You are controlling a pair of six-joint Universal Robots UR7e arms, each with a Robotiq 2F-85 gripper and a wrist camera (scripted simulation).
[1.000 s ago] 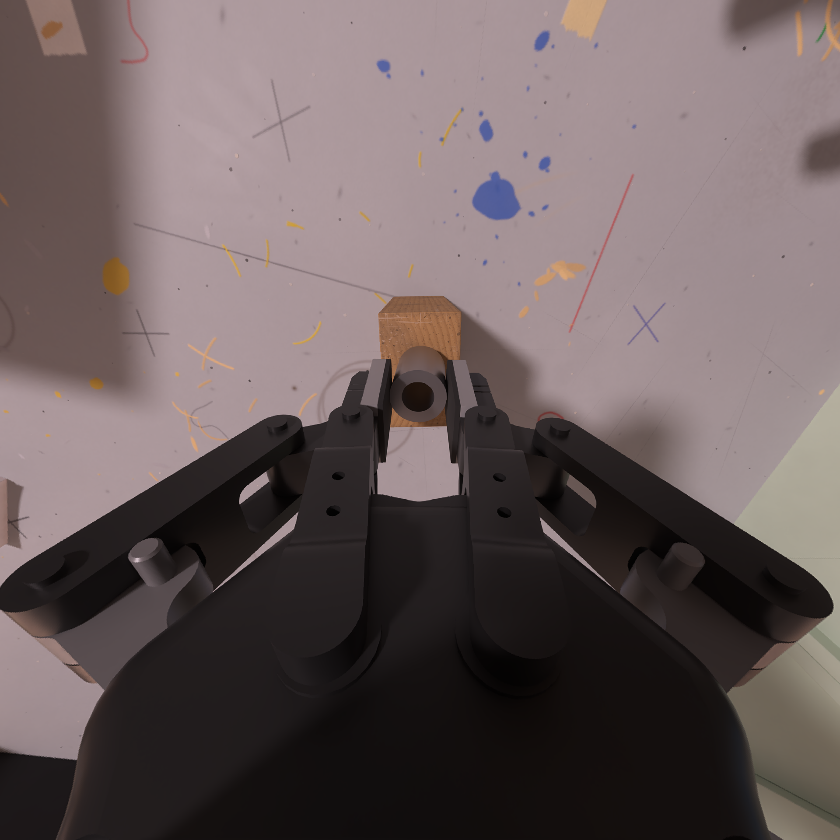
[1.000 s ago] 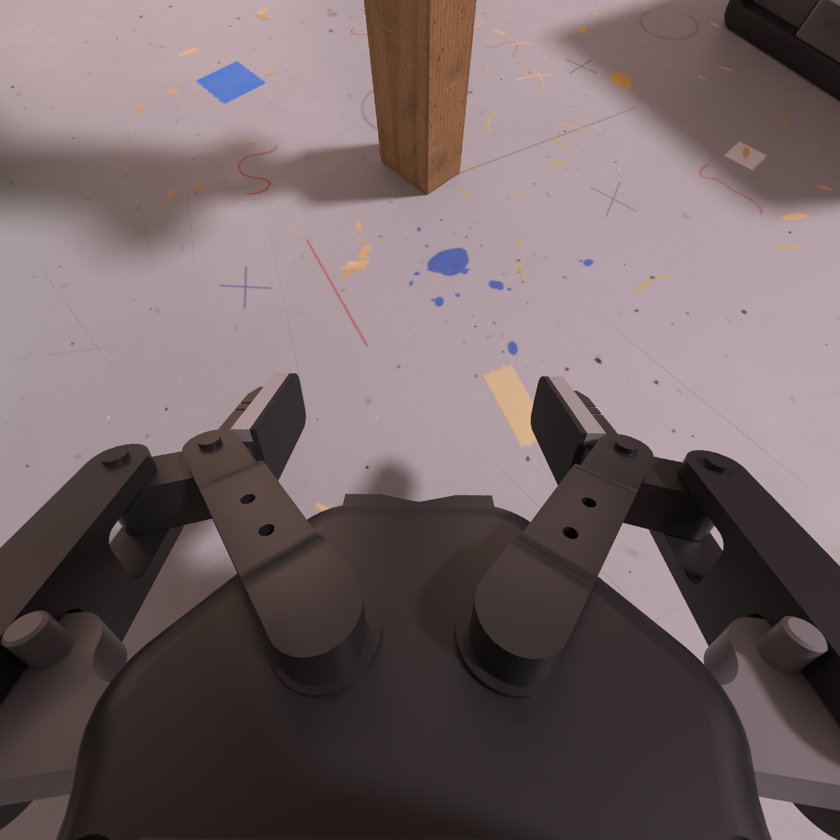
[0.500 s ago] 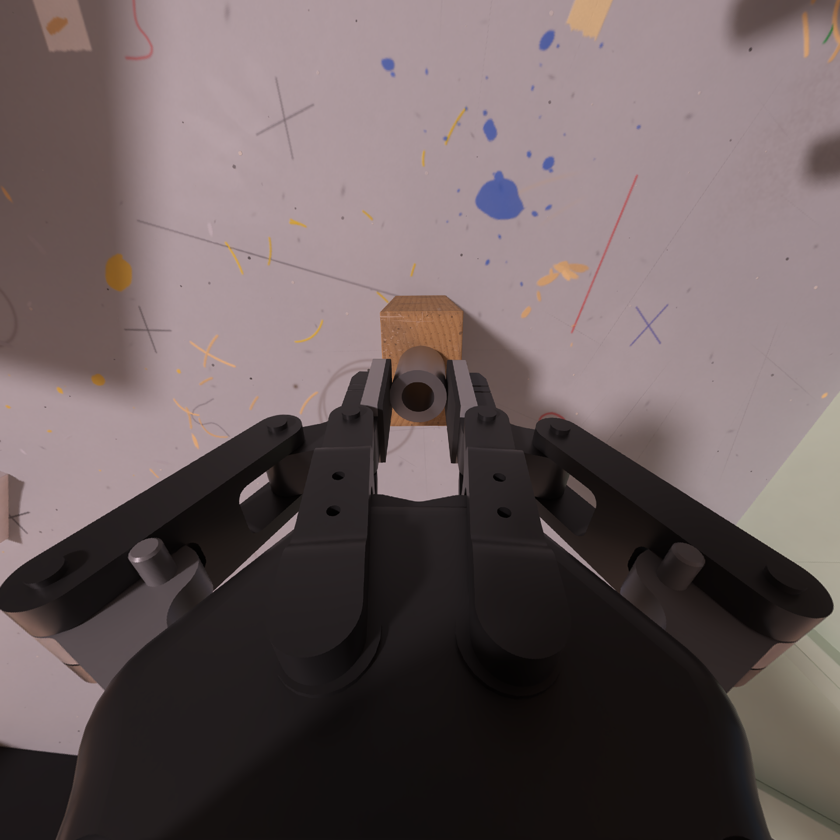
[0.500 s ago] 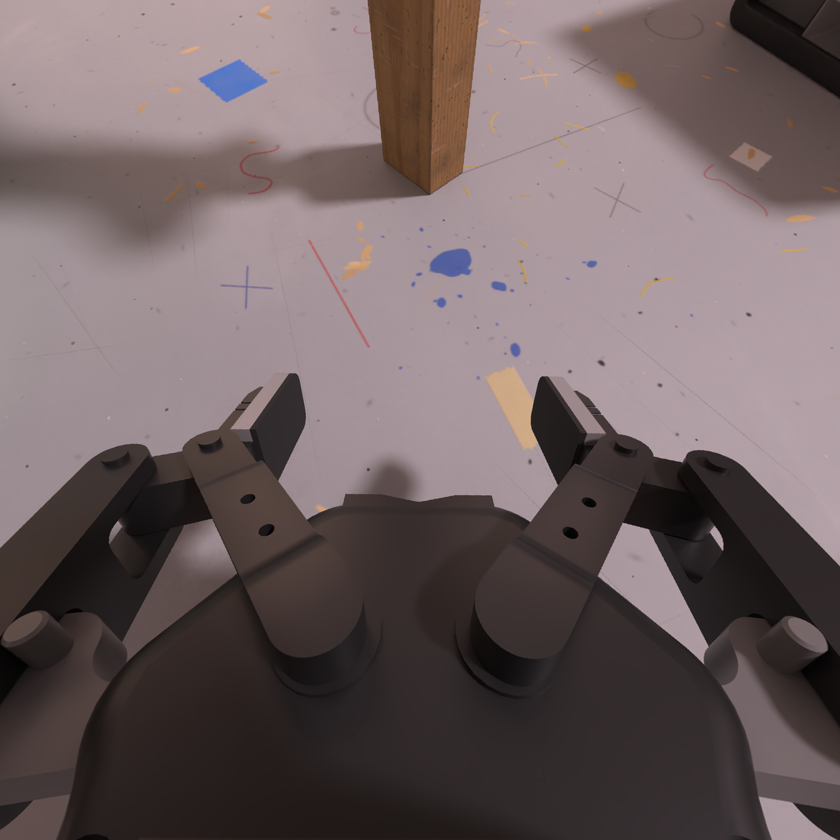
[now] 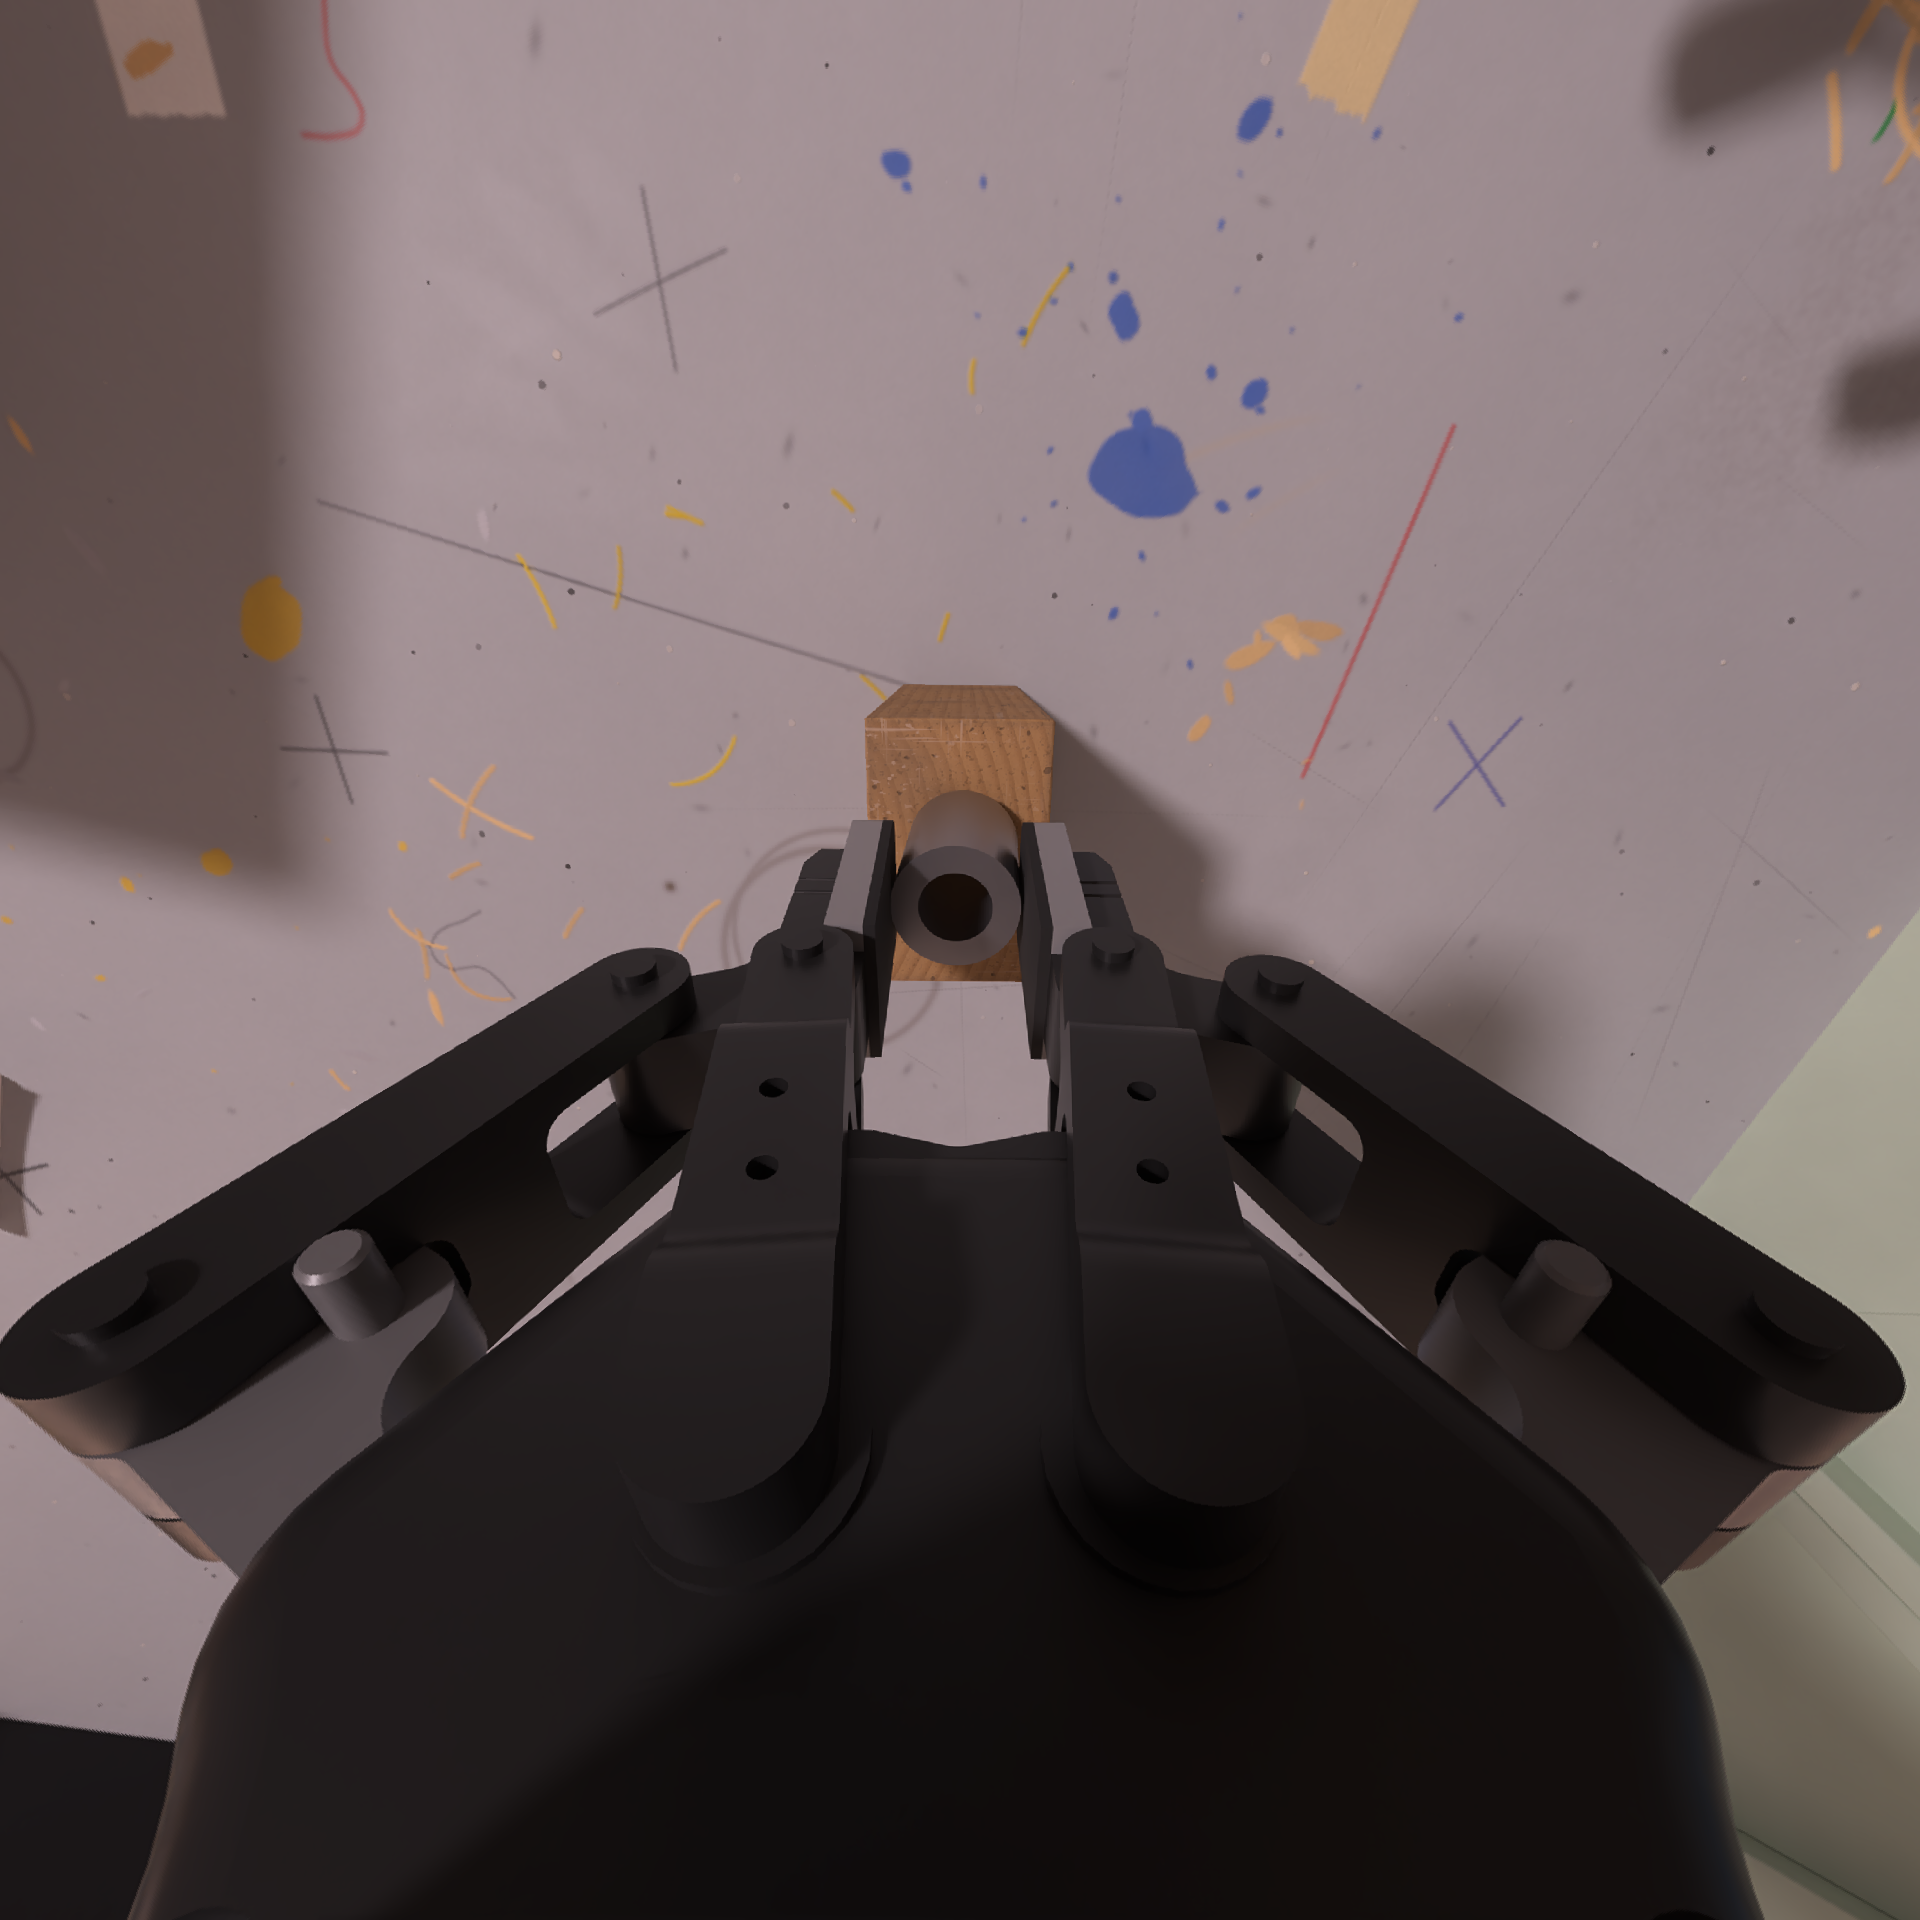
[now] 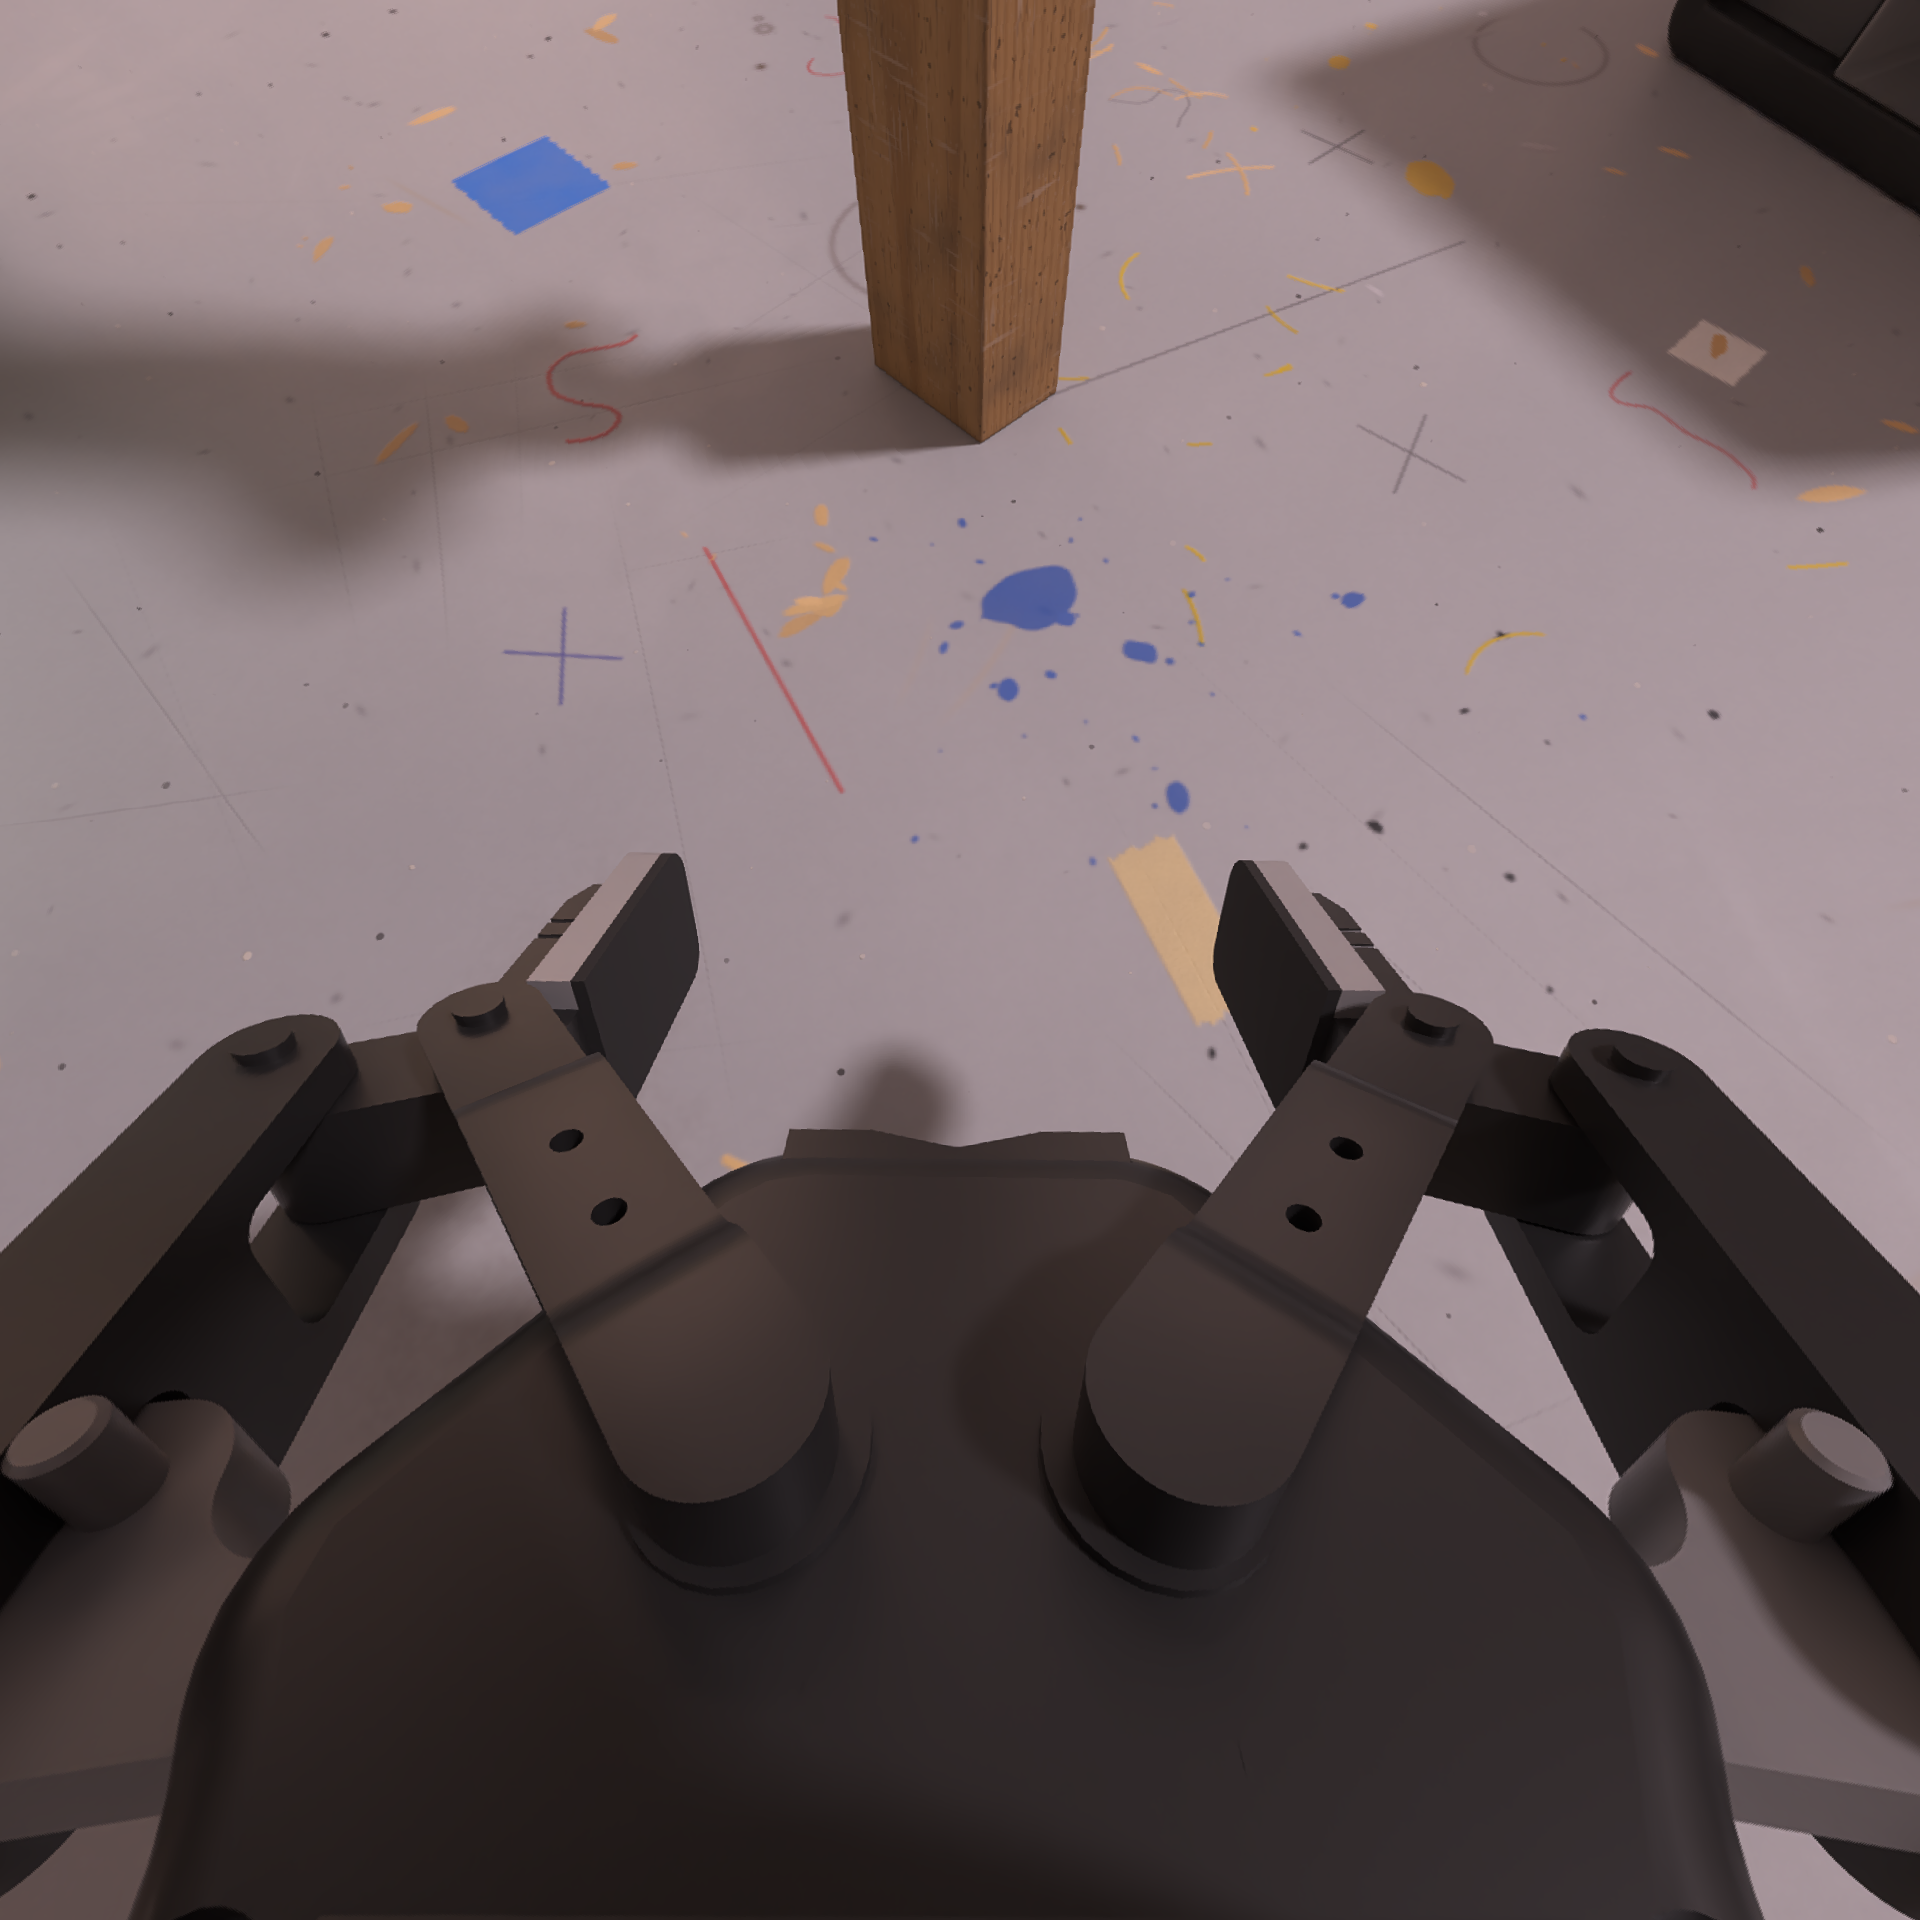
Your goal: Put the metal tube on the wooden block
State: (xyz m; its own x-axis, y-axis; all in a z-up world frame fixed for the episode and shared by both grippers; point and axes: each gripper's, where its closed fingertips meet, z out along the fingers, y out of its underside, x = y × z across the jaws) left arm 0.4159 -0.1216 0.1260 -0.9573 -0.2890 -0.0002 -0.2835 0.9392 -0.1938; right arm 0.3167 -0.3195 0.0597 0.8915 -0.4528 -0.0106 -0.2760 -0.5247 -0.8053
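In the left wrist view my left gripper is shut on a short grey metal tube, its open end facing the camera. Right below it stands a tall wooden block, seen from above, its top face partly hidden by the tube and the fingers. Whether the tube touches the block's top I cannot tell. In the right wrist view my right gripper is open and empty, high above the table. The wooden block stands upright well ahead of it; its top is cut off by the frame.
The grey table is marked with paint spots, lines and tape pieces. A pale green area lies beyond the table's edge at the right of the left wrist view. A dark part shows at the top right of the right wrist view.
The left view has shifted very slightly, the tube still held over the block. The right gripper has hardly moved, so the block sits in almost the same place in its view.
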